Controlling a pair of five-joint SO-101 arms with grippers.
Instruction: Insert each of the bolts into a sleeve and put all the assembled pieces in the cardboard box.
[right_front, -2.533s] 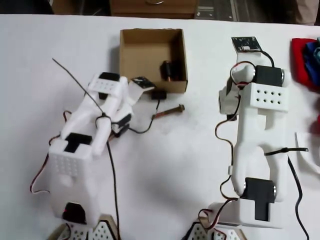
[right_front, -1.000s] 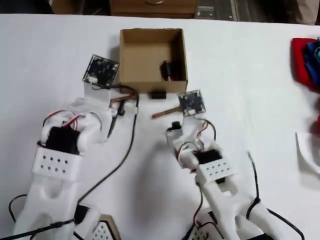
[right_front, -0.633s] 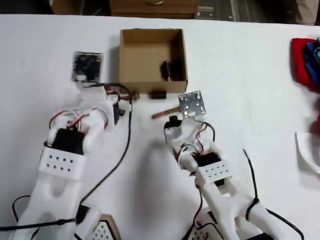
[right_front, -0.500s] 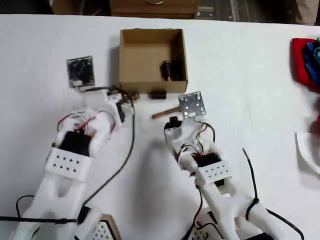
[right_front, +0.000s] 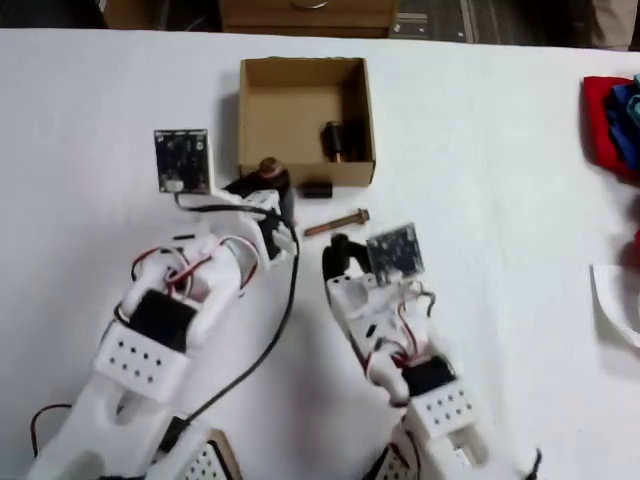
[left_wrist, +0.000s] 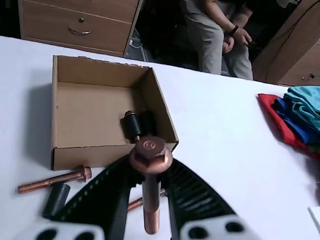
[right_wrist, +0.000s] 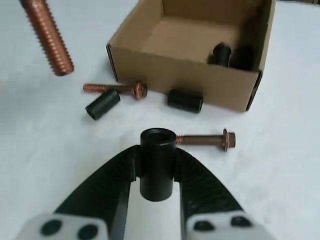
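Pinched in the left jaws, just under its flanged head: the held bolt (left_wrist: 150, 190), copper-coloured, roughly upright, head up, threaded end hanging free above the surface (right_front: 520, 300). Jaws pressed against the shank from both sides. From above, the round head by the left part of the near wall of the cardboard box (right_front: 303, 172).

Pinched in the right jaws: the held sleeve (right_wrist: 157, 165), black, upright, bore facing up, both jaws flat against its sides. Near and right of the held bolt, the two apart, not yet joined.

Cardboard box at the far middle of the surface, top uncovered. Inside, close to the right wall, an assembled piece (right_front: 335, 140): a bolt seated in a dark sleeve, lying down.

On the surface just beside the box's near wall, toward its right half, a loose sleeve (right_front: 317, 189), lying on its side. Nearer, between that sleeve and the right jaws, a loose bolt (right_front: 337, 222), head to the right. By the box's near left corner, a second loose bolt (right_wrist: 115, 89), head also to the right. Just near of it, a second loose sleeve (right_wrist: 102, 104), the two close together, whether touching hard to tell.

At the right edge, well apart from the box, folded red and blue cloths (right_front: 610, 110).
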